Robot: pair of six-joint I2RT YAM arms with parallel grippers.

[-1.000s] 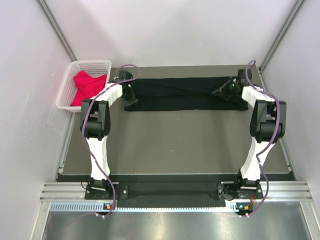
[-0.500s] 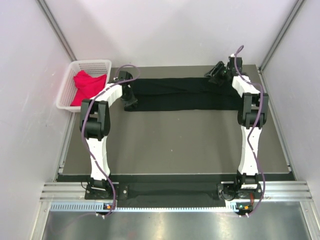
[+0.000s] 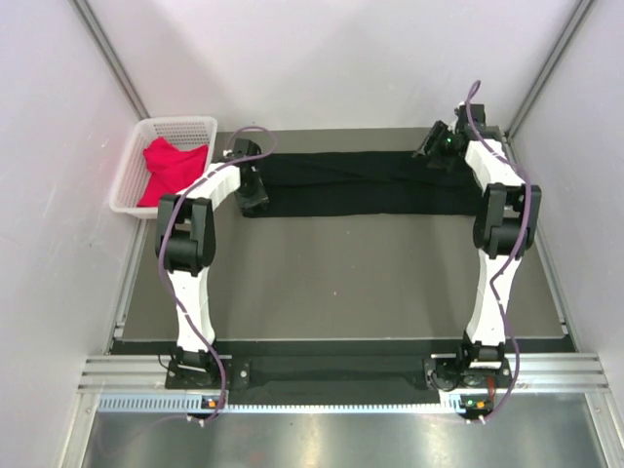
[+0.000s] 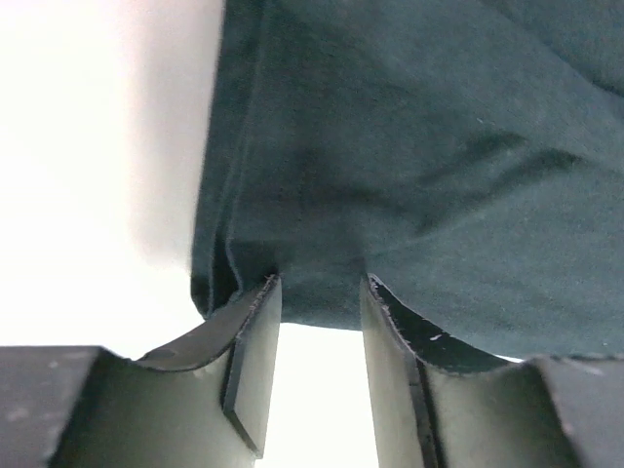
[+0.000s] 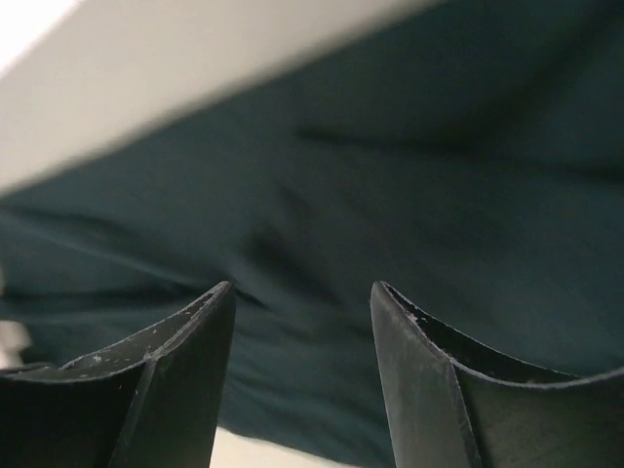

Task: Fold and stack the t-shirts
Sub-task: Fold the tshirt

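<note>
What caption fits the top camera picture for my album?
Black t-shirt lies long across the table; pink t-shirt sits in the white basket.

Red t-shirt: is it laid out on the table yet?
No, the red t-shirt lies bunched inside the white basket at the far left of the top view.

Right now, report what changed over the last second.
The right gripper came off the right end of the large black cloth t-shirt, moving toward its far edge, jaws open; that end lies flatter. The left gripper, the bright red-pink t-shirt and white lattice basket stayed put.
</note>
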